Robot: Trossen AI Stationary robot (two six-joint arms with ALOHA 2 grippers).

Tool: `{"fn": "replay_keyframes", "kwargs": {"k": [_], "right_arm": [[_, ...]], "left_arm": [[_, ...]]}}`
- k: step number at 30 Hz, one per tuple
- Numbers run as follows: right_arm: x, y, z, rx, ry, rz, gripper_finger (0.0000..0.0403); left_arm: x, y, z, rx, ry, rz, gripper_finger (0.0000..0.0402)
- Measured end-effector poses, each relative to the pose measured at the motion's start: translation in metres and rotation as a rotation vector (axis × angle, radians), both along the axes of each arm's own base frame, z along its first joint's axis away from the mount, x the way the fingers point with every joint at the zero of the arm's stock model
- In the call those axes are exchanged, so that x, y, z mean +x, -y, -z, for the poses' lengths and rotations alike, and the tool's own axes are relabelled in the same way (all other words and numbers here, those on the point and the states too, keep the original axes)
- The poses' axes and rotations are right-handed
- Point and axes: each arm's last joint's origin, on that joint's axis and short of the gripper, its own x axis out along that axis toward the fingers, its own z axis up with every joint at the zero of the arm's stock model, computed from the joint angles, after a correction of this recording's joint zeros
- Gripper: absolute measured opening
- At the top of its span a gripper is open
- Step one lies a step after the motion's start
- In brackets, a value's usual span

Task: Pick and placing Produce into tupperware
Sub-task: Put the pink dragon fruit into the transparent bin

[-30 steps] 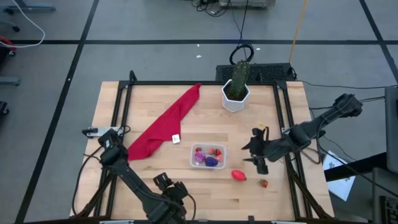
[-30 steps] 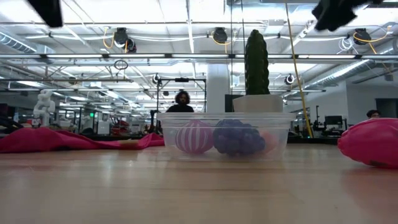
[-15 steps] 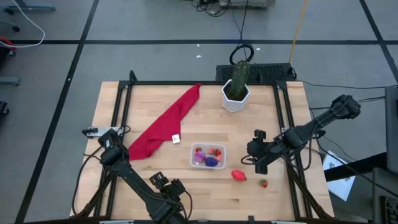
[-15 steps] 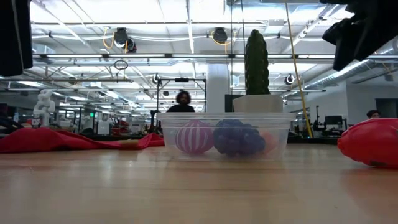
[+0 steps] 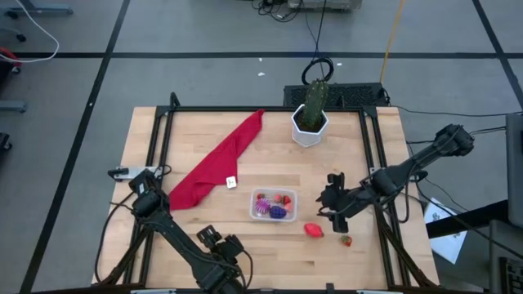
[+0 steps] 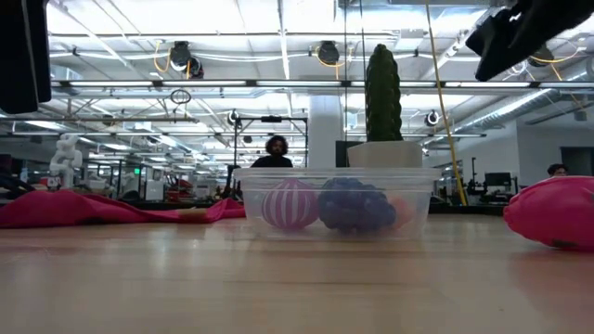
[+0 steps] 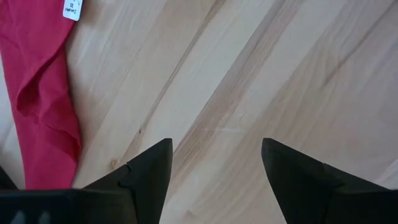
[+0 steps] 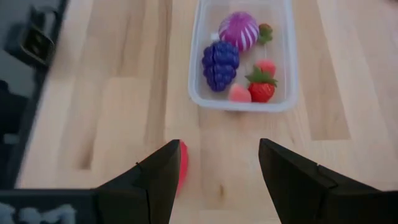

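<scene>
On the counter, near its middle, the tupperware already held a purple grape bunch, a striped pink-purple ball and strawberries, while a larger red piece and a tiny red one lay loose just to its right. You had the right gripper hovering above those loose pieces with its fingers apart and empty, the red piece showing beside one of them, which looked like a line-up for the next pick. Your left gripper waited low at the counter's front-left, fingers spread over bare wood beside the red cloth, likely parked there to stay clear.
</scene>
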Motion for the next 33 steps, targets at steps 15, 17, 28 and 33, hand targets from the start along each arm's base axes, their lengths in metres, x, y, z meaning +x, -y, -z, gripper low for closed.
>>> {"fn": "replay_keyframes", "kwargs": {"k": [15, 17, 28, 33], "right_arm": [[0.0, 0.001, 0.057, 0.101, 0.205, -0.013, 0.0208], [0.0, 0.001, 0.06, 0.073, 0.215, -0.043, 0.0208], [-0.008, -0.009, 0.037, 0.237, 0.324, -0.358, 0.0208], [-0.009, -0.017, 0.024, 0.3, 0.435, -0.385, 0.0208]], "left_arm": [[0.0, 0.0, 0.0, 0.0, 0.002, -0.004, 0.0253], [0.0, 0.0, 0.0, 0.0, 0.003, -0.004, 0.0253], [0.0, 0.0, 0.0, -0.001, 0.003, -0.004, 0.0253], [0.0, 0.0, 0.0, 0.0, 0.004, -0.005, 0.0253]]}}
